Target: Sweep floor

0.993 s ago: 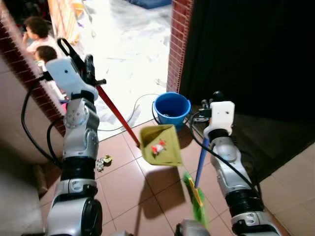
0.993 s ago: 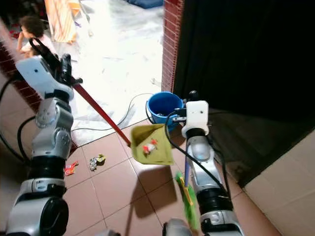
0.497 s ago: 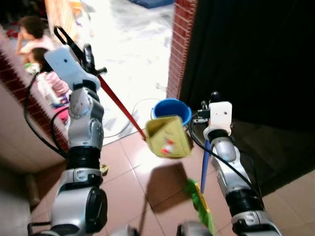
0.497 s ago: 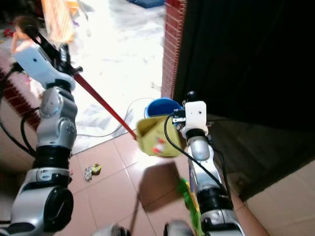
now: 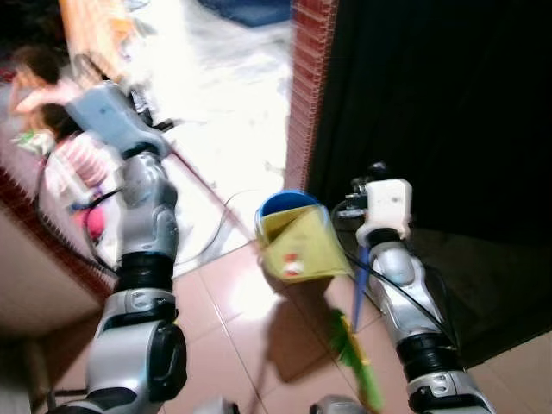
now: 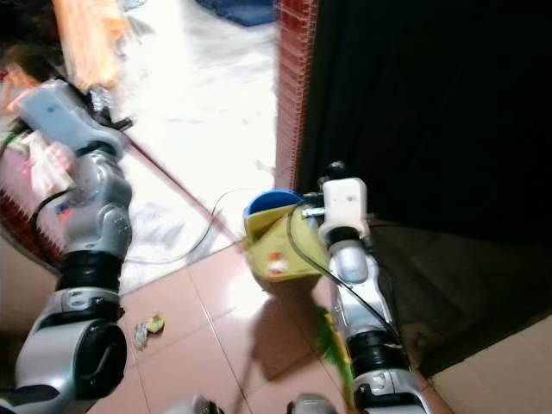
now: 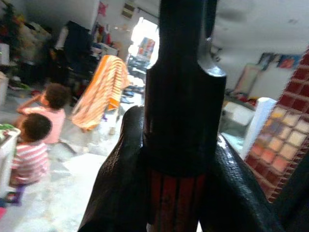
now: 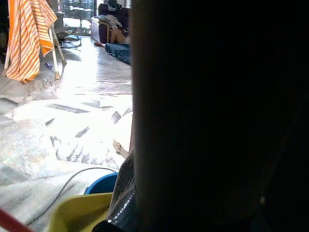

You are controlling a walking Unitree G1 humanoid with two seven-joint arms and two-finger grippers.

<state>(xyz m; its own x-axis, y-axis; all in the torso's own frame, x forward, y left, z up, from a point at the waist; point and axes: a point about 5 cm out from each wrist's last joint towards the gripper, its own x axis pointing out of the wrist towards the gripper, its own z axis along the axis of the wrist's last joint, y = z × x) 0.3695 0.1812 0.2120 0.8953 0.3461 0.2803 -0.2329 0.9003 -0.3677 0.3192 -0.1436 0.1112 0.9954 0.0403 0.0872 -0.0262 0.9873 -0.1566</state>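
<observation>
My left gripper is raised high at the left, blurred, and shut on the dustpan's red handle; its fingers wrap the handle's black end. The yellow dustpan hangs tilted against the rim of the blue bucket, with a red and white scrap inside it. My right gripper is shut on the broom's blue handle. The green bristles rest on the tiles between my arms. A scrap of litter lies on the floor at the left.
A brick pillar and a dark curtain stand behind the bucket. Two children sit at the far left beside a low brick wall. A cable loops over the bright floor beyond. An orange striped cloth hangs farther back.
The dustpan has swung right and tipped from above the tiles to the bucket's rim. The whole picture has shifted and blurred, so the camera moved. The right arm keeps the broom in place.
</observation>
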